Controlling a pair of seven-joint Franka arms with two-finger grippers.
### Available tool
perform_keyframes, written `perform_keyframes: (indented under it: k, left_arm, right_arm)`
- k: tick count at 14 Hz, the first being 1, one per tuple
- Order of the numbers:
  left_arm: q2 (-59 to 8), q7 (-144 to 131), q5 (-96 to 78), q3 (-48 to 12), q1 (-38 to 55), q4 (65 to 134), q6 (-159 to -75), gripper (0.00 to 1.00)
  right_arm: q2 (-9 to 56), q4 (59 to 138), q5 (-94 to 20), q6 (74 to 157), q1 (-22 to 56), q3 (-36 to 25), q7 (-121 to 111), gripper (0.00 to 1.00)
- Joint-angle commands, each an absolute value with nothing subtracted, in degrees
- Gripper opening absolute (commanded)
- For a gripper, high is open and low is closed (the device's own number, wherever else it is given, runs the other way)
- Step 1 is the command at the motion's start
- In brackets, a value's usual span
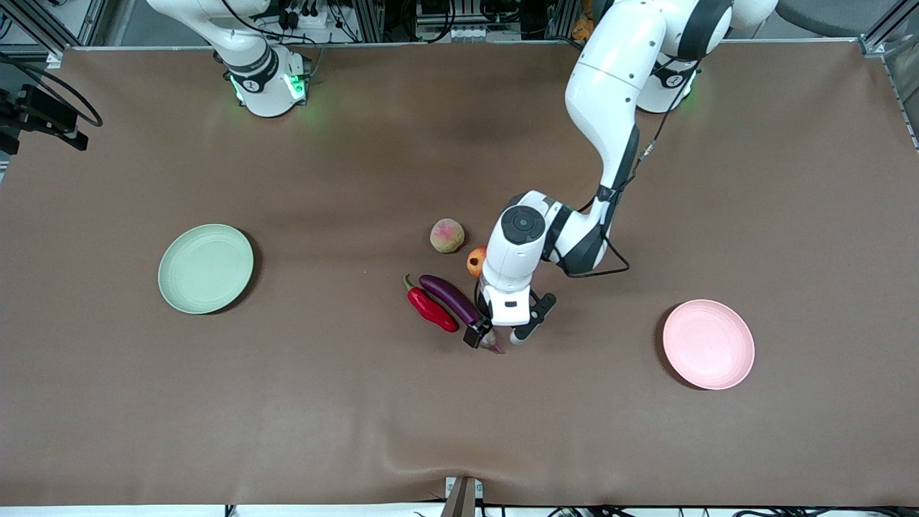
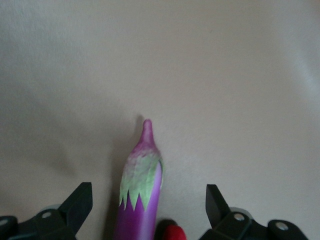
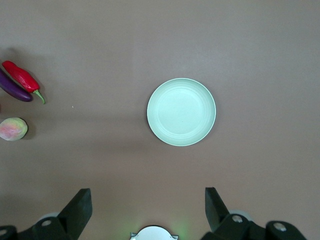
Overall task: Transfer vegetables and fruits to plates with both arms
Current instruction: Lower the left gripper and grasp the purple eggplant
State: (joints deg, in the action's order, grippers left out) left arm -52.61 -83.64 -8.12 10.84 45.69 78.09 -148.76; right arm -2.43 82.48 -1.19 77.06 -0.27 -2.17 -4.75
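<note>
1. While the left gripper is hanging low over the stem end of the eggplant, its jaws are standing wide open, one finger on each side of the purple body, and they are not yet closing on it.
2. Beside the eggplant, the red chili pepper is lying almost parallel to it and seems to be touching it, on the side toward the right arm's end of the table.
3. A little farther from the front camera, the peach is sitting alone on the table, and the pomegranate is showing only partly, because the left arm is covering it.
4. At the two ends, the green plate and the pink plate are both carrying nothing.
5. High over the green plate, the right gripper is waiting with its jaws open too.
6. Judging from this, the task is only beginning: nothing is transferred, and all four items are remaining to be moved, the eggplant probably first.
</note>
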Motion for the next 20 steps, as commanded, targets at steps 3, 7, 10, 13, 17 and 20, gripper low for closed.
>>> perform_keyframes:
  k: [3,7,10,13,17,20]
  left_arm:
    - [-54.9,-85.2,-8.0,11.8,47.6,76.5,-150.8,1.00]
    - [-55.6,-85.4,-8.4,11.5,48.3,76.6,-150.8,1.00]
    - [-55.9,-85.1,-8.4,11.5,48.4,76.6,-150.8,1.00]
    - [-56.6,-84.9,-8.3,11.5,49.1,76.6,-150.8,0.75]
    - [-57.0,-84.5,-7.7,11.6,49.6,76.8,-150.7,0.02]
    - [-56.0,-84.3,-5.5,11.7,49.5,76.8,-150.4,0.00]
  right_arm:
    - [-2.1,81.2,-2.0,76.0,-1.0,-2.2,-5.2,1.00]
    - [-2.0,81.2,-2.0,76.1,-0.7,-2.2,-5.2,1.00]
    - [-2.1,81.2,-2.0,76.0,-1.1,-2.2,-5.2,1.00]
    - [-2.0,81.2,-2.0,76.0,-1.1,-2.2,-5.2,1.00]
    - [-2.0,81.2,-2.0,76.0,-1.1,-2.2,-5.2,1.00]
    - [-2.0,81.2,-2.0,76.0,-1.0,-2.2,-5.2,1.00]
